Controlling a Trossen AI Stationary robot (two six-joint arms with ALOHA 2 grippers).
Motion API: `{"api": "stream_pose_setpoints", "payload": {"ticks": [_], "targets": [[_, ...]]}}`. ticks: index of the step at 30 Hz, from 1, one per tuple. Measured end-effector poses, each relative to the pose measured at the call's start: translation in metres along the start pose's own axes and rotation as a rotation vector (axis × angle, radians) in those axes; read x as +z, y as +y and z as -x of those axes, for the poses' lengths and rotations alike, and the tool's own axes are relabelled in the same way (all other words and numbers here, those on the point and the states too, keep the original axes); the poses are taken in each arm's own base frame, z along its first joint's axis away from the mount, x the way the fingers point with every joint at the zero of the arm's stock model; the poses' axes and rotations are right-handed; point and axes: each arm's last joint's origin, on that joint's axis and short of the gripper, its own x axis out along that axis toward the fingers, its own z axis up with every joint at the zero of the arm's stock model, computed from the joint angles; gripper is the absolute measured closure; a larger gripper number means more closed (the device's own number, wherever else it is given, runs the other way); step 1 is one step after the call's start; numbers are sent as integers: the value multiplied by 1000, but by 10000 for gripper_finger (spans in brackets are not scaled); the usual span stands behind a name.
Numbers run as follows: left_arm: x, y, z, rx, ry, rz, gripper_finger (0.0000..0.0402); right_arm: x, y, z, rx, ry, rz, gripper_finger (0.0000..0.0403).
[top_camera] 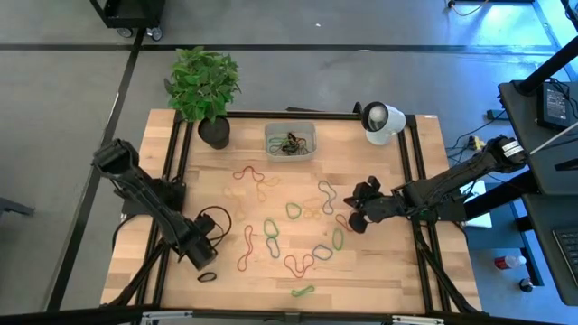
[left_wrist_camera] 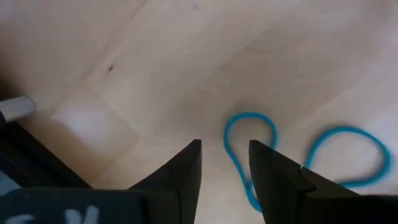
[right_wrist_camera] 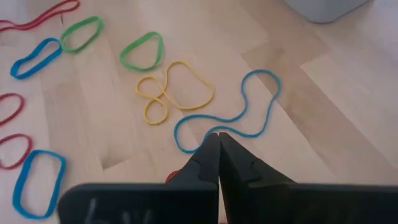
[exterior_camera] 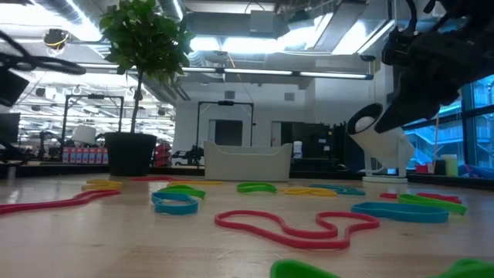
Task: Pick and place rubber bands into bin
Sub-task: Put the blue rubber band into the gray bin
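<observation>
Many rubber bands (top_camera: 298, 226) in red, green and yellow-tan lie flat and scattered over the wooden table. The bin (top_camera: 290, 142) stands at the far middle with a few bands inside. My left gripper (top_camera: 204, 260) is at the near left, open and pointing down. Its fingers stand over a blue figure-eight band (left_wrist_camera: 250, 134), which the arm hides in the high view (top_camera: 208, 276). My right gripper (top_camera: 355, 218) hangs at the right, shut on nothing. Its tips (right_wrist_camera: 217, 135) are just above a long blue band (right_wrist_camera: 231, 115).
A black plant pot (top_camera: 214, 133) stands at the far left beside the bin, and a white round camera (top_camera: 383, 122) at the far right. Black rails (top_camera: 176, 171) run along the table's left and right sides. A small dark loop lies between the left gripper and the near edge.
</observation>
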Motion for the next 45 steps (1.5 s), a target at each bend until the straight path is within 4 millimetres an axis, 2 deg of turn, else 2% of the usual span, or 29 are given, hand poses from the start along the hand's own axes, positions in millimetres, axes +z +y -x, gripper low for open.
{"api": "stream_pose_setpoints", "payload": {"ticks": [7, 12, 13, 17, 25, 29, 36, 42, 45], "targets": [[-2, -8, -17, 68, -15, -53, 301, 2, 1, 0, 5, -23, -9, 397], [-2, -10, -18, 45, -30, -26, 384, 2, 2, 0, 8, -28, -12, 397], [-2, -9, -16, 38, -39, -9, 390, 3, 2, 0, 9, -28, -12, 396], [0, -9, 2, 36, -95, 9, 399, 3, 2, 0, 10, -30, -11, 396], [18, -22, 60, -31, -272, -108, 400, 3, 2, 0, 11, -30, -11, 396], [43, -30, 83, -36, -356, -208, 400, 3, 2, 0, 12, -30, -11, 396], [106, -37, 121, -26, -512, -366, 400, 3, 2, 0, 12, -30, -11, 396], [176, -41, 143, -40, -691, -518, 400, 3, 2, 0, 12, -30, -11, 396], [215, -36, 148, -4, -767, -565, 400, 3, 2, 0, 12, -30, -11, 396]]}}
